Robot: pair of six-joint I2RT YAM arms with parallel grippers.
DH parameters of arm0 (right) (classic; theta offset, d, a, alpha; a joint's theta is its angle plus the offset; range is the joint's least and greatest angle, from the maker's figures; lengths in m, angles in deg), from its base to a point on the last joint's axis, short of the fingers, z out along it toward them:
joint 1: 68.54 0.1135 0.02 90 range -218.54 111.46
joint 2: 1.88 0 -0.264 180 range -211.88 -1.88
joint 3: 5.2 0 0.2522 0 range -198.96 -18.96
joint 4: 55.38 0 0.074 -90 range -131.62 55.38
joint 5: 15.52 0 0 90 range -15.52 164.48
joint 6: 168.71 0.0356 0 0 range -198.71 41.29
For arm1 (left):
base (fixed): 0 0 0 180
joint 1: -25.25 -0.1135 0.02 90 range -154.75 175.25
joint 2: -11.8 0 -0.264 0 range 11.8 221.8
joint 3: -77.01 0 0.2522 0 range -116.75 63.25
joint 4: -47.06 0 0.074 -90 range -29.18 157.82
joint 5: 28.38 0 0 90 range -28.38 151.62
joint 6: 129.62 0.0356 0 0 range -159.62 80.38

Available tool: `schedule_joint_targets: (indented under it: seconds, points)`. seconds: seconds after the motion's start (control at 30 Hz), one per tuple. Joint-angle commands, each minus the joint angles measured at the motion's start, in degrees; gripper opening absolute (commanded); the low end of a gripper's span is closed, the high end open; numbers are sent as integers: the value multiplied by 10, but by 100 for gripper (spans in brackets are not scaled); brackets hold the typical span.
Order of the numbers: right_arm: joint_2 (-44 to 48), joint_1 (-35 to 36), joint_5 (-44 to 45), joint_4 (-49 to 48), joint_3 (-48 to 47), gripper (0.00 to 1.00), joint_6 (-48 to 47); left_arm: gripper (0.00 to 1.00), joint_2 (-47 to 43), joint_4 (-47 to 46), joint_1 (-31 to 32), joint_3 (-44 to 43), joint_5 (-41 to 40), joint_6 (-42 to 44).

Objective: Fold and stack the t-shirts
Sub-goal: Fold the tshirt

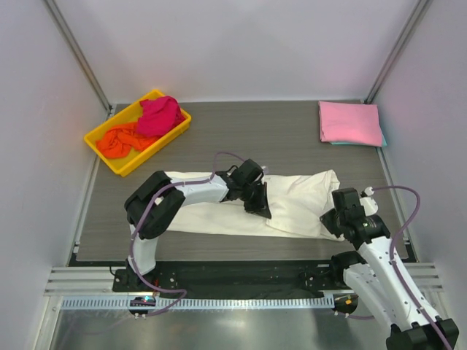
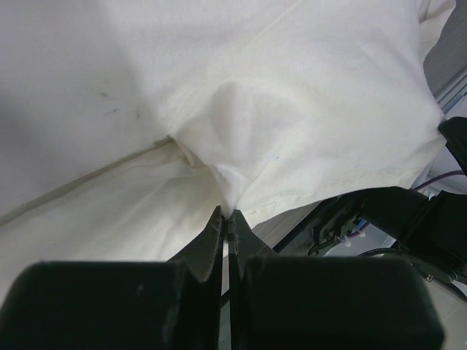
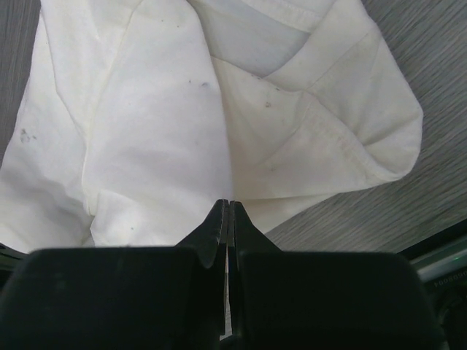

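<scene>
The cream-white t-shirt [image 1: 299,197] lies stretched left to right across the middle of the table, partly folded and wrinkled. My left gripper [image 1: 260,207] sits over its middle near the front edge. In the left wrist view the gripper [image 2: 228,214] is shut on a pinched peak of the cream shirt [image 2: 292,109]. My right gripper [image 1: 334,224] is at the shirt's near right end. In the right wrist view it [image 3: 228,204] is shut on the edge of the shirt [image 3: 146,131]. A folded pink shirt [image 1: 350,122] lies at the back right on a teal one [image 1: 380,143].
A yellow tray [image 1: 103,154] at the back left holds a crumpled magenta shirt [image 1: 160,117] and an orange shirt [image 1: 120,140]. Grey woodgrain table [image 3: 408,197] shows to the right of the cream shirt. The table's front edge and black rail [image 1: 241,271] run nearer to me than my grippers.
</scene>
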Motion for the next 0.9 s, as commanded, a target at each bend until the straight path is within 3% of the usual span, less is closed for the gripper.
schedule_joint_targets:
  seconds: [0.0,0.4,0.47,0.53,0.67,0.87]
  points:
    - [28,16,40,43,-13,1,43,0,-13,11,-4,-19,10,16]
    - [61,25,37,80,-22,1,83,0,7,9,-3,-21,19,24]
    - [54,25,39,78,-25,4,75,0,10,9,-4,-21,17,24]
    - [42,25,43,77,-32,14,65,0,14,9,-4,-19,15,25]
    - [-19,25,67,16,-63,35,-20,0,20,9,-4,-13,11,24]
    - [-191,11,154,-79,-165,35,-201,0,18,11,-4,0,5,35]
